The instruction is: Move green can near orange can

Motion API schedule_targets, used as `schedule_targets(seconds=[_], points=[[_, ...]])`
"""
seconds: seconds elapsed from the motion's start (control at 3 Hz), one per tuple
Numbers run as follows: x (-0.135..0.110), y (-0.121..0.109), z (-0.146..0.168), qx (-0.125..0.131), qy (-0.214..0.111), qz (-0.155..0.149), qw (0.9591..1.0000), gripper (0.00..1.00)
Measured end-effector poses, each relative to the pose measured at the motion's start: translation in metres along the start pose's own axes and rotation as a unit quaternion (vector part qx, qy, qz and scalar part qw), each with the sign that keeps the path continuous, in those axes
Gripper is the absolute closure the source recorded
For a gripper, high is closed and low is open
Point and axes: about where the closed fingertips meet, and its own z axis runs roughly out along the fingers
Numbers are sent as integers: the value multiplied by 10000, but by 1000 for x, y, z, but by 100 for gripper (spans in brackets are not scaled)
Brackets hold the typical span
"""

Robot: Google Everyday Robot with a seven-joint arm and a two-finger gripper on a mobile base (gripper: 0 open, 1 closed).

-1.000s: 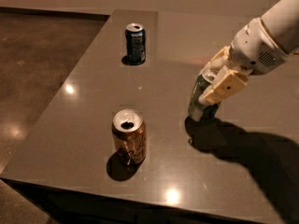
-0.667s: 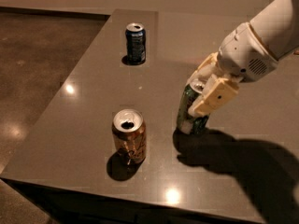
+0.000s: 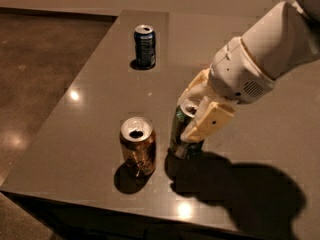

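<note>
Camera view: arm (image 3: 272, 46) slants downward; hand (image 3: 194, 118) clasps upright green can (image 3: 178, 135) beside orange can (image 3: 138, 148).

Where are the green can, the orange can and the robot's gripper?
green can (image 3: 177, 132), camera view, bare left side.
orange can (image 3: 138, 150), camera view, middle of its side.
gripper (image 3: 187, 117), camera view, between its fingertips, around the green can.

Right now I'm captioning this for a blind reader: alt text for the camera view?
The claw is shut on the upright green can, close beside the orange can without touching, on a dark table; a dark blue can stands farther back.
</note>
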Motion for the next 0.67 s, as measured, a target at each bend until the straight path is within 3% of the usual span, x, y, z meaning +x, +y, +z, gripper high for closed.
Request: schedule_targets(seconds=[0.67], points=[[-13, 13, 18, 103, 127, -310, 9994, 59]])
